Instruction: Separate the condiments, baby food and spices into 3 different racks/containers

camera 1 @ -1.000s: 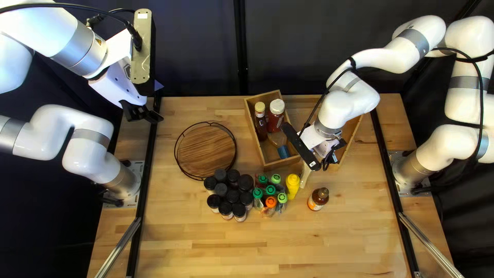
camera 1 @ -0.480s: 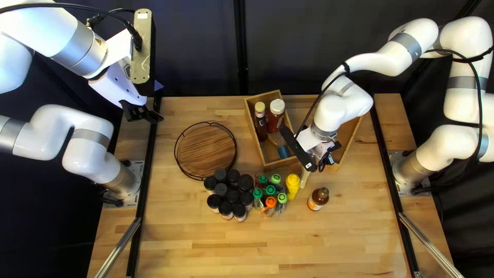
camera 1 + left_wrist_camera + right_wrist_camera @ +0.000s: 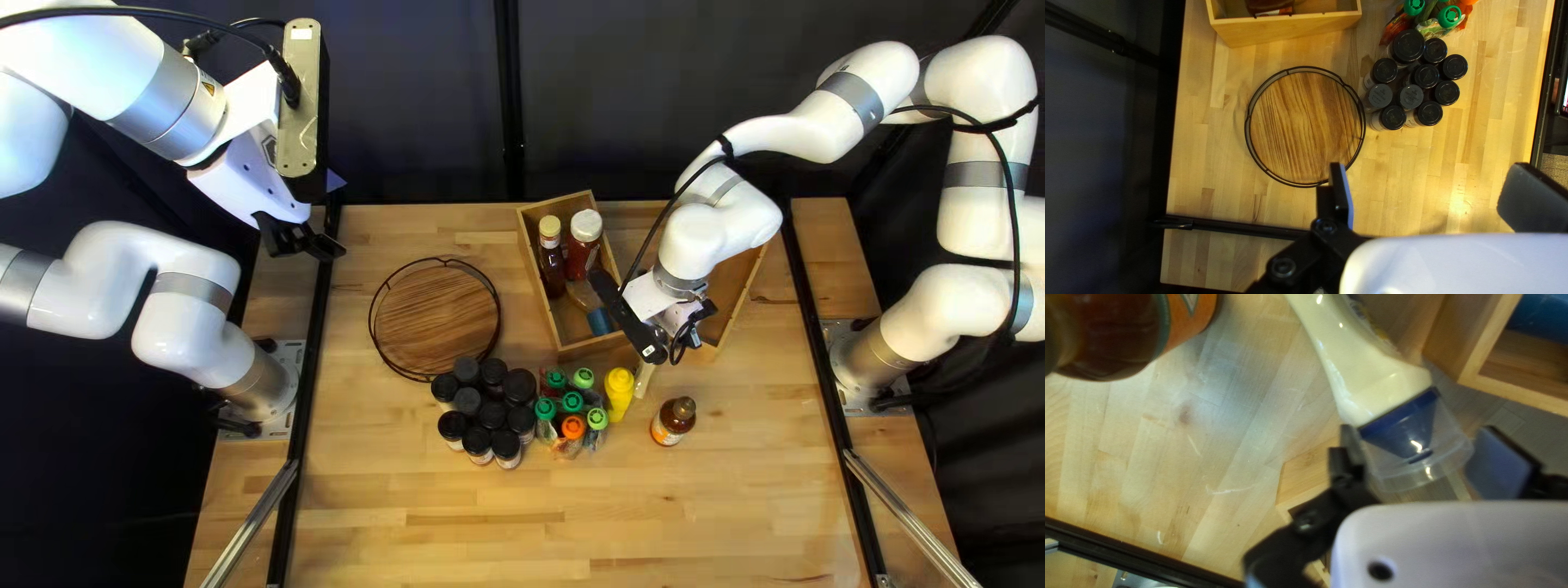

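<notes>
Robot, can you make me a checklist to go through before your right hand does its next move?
1. Right hand closed: ok, its fingers are shut on the bottle's cap.
2. Pale squeeze bottle gripped: ok, its clear cap is between the fingers.
3. Left hand out of the way: ok, it's up at the table's left side.
4. Round wooden tray ready: ok, nothing on it.
5. Black-capped jars put away: not ok, they're bunched on the table.
6. Right hand not bumping the wooden box: cannot tell.

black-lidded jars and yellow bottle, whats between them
Pouches with green and orange caps stand between the black-lidded jars and the yellow bottle, in the top left view.
</notes>
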Motion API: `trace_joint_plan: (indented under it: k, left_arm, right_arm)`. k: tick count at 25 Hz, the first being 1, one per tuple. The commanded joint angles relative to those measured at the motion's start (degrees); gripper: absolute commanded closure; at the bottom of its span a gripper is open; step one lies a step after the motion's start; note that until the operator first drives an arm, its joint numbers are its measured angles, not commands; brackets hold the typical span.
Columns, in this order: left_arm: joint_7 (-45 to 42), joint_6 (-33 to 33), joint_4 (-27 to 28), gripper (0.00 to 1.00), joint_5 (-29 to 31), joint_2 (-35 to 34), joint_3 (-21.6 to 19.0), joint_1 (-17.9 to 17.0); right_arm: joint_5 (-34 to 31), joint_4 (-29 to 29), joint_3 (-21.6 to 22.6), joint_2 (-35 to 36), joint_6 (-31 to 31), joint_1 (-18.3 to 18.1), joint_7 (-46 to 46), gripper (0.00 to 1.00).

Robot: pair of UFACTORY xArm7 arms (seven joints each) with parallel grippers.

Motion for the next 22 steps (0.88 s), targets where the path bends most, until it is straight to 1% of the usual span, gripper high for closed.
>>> trace_joint_plan:
  k: [1, 8, 11, 12, 13, 14, 18, 22]
  left_arm:
    - [0.0, 0.0, 0.0, 0.0, 0.0, 0.0, 0.0, 0.0]
    - [0.0, 0.0, 0.0, 0.0, 0.0, 0.0, 0.0, 0.0]
    - [0.0, 0.0, 0.0, 0.0, 0.0, 0.0, 0.0, 0.0]
    - [0.0, 0.0, 0.0, 0.0, 0.0, 0.0, 0.0, 0.0]
    - [0.0, 0.0, 0.0, 0.0, 0.0, 0.0, 0.0, 0.0]
    - [0.0, 0.0, 0.0, 0.0, 0.0, 0.0, 0.0, 0.0]
    - [0.0, 0.0, 0.0, 0.0, 0.0, 0.0, 0.0, 0.0]
    - [0.0, 0.0, 0.0, 0.0, 0.0, 0.0, 0.0, 0.0]
  right_arm:
    - [2.09, 0.97, 3.61, 0.71, 2.16, -0.59, -0.18, 0.98]
    - [5.84, 3.11, 11.93, 1.8, 7.81, -3.09, -1.25, 1.0]
    - [6.81, 3.96, 14.41, 2.0, 9.6, -3.85, -1.62, 0.99]
    - [7.01, 4.05, 14.86, 1.97, 9.84, -3.99, -1.56, 0.88]
    - [7.15, 4.03, 15.4, 1.85, 9.97, -4.34, -1.38, 0.21]
    - [7.2, 3.68, 15.89, 1.65, 9.88, -4.9, -0.84, 0.0]
    - [7.33, 1.83, 17.68, 1.11, 7.65, -6.55, 4.03, 0.0]
    - [8.71, 1.39, 20.44, 1.38, 6.06, -6.58, 9.8, 0.0]
